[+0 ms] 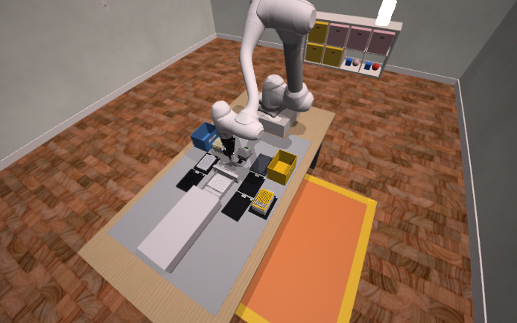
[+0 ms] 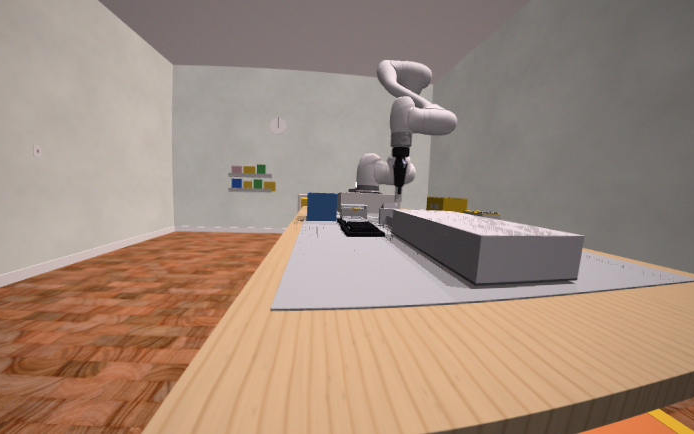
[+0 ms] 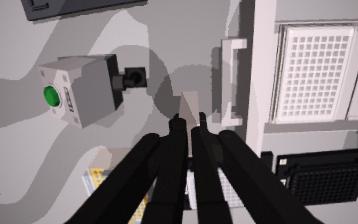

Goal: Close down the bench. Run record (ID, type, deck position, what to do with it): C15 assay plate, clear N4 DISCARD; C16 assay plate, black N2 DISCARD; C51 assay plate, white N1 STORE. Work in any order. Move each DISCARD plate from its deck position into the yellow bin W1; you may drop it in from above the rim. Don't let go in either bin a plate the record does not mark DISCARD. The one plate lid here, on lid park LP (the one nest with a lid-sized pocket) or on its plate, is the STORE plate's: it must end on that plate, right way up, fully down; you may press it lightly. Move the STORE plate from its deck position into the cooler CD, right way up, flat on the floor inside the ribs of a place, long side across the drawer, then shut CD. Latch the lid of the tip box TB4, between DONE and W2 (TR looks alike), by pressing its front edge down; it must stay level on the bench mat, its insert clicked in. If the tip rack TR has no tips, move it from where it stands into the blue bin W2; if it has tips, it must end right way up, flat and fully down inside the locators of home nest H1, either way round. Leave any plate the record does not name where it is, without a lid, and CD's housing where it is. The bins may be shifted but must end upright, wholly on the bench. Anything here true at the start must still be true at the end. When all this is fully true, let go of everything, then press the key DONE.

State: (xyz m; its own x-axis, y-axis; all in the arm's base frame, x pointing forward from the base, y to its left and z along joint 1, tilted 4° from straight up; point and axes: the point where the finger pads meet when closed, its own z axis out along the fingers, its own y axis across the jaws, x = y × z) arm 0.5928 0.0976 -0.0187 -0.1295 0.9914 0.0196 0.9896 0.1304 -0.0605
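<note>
My gripper (image 1: 229, 155) is shut with nothing between the fingers; in the wrist view its tips (image 3: 187, 120) stand over the grey mat, just beside the drawer handle (image 3: 231, 82) of the cooler CD (image 1: 180, 226). The drawer is pulled out and a white plate (image 3: 315, 72) lies flat in it (image 1: 218, 183). The DONE key (image 3: 51, 96) with its green button sits on the far side of my fingers. A black plate (image 3: 326, 177) lies on its nest. A tip box with yellow tips (image 3: 98, 180) and a pale plate (image 1: 206, 161) are partly hidden behind my fingers.
The yellow bin W1 (image 1: 281, 166) stands at the right of the mat, the blue bin W2 (image 1: 204, 136) at the back left. A tip rack with yellow tips (image 1: 262, 200) sits near the right edge beside black nests (image 1: 236, 205). The arm's base (image 1: 278, 120) stands behind.
</note>
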